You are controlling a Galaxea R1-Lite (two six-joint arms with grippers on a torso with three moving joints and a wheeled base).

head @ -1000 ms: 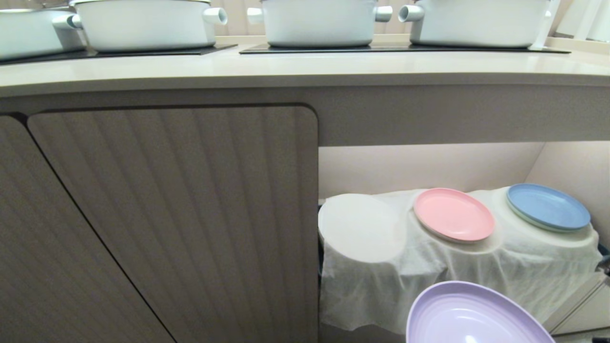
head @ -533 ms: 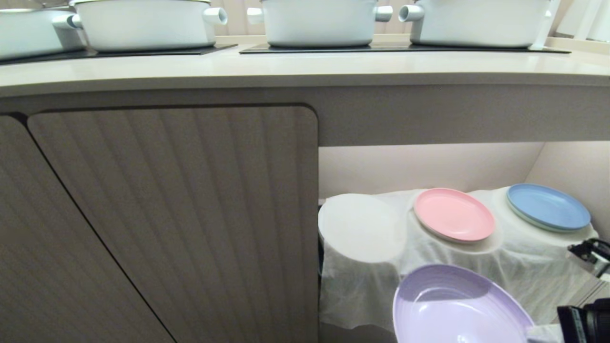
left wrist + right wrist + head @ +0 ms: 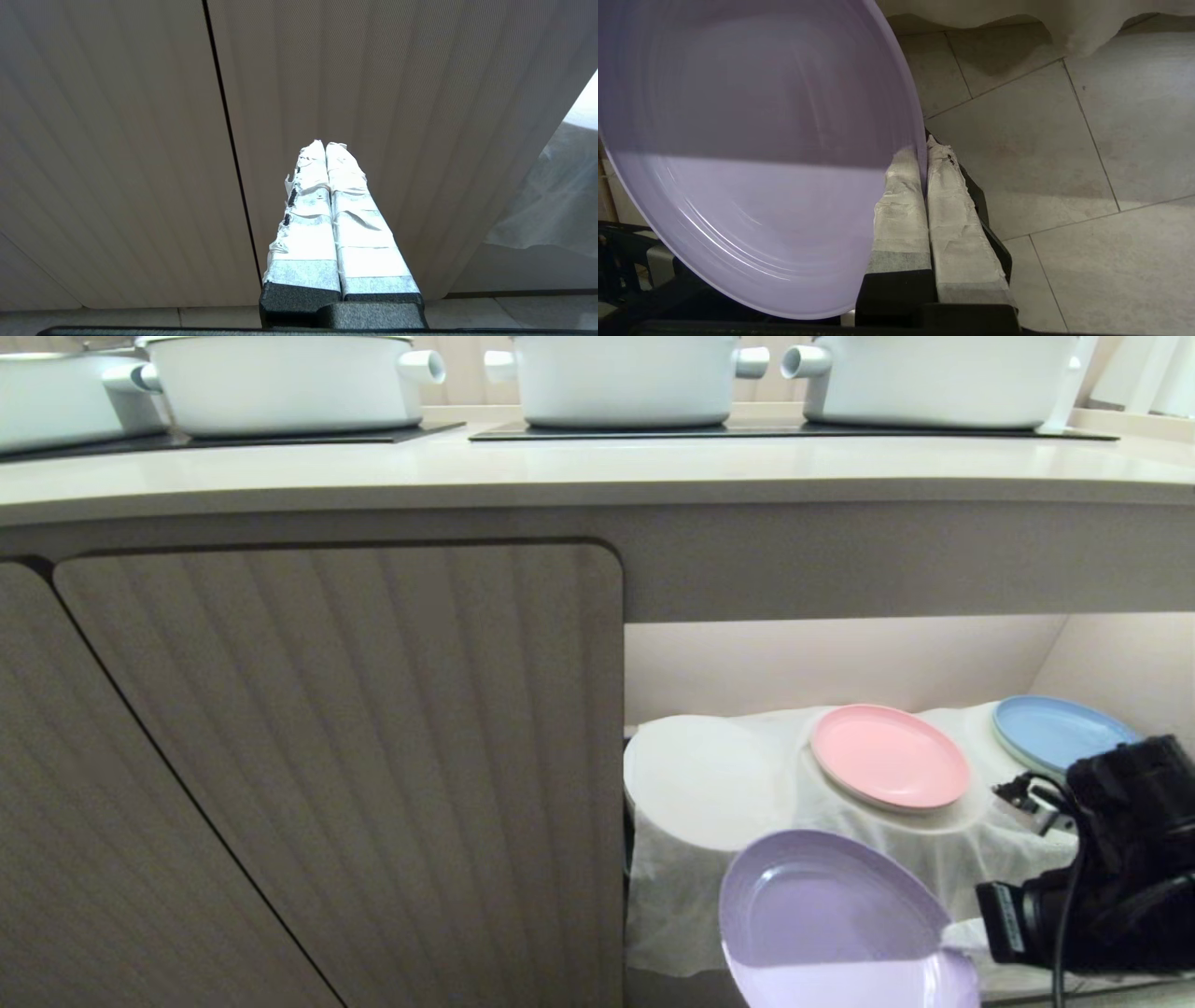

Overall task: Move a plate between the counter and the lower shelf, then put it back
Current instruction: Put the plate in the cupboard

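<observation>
The lilac plate [image 3: 831, 924] hangs tilted in the air, low in front of the cloth-covered lower shelf [image 3: 934, 859]. It sits just below an empty white round stand [image 3: 705, 779]. My right gripper [image 3: 952, 938] is shut on the plate's right rim, with the black arm reaching in from the right. In the right wrist view the plate [image 3: 752, 154] fills the frame beside my right gripper [image 3: 924, 149], whose taped fingers pinch the rim. The beige counter [image 3: 597, 467] runs across above. My left gripper [image 3: 325, 145] is shut on nothing, parked facing a cabinet door.
A pink plate [image 3: 887, 756] and a blue plate [image 3: 1055, 728] rest on covered stands on the shelf. White pots [image 3: 625, 378] stand on the counter's black hob panels. A ribbed cabinet door [image 3: 355, 756] closes the left side. Grey floor tiles [image 3: 1064, 163] lie below.
The right arm has come up into view from the lower right. The plate has moved left and up, closer to the shelf's front.
</observation>
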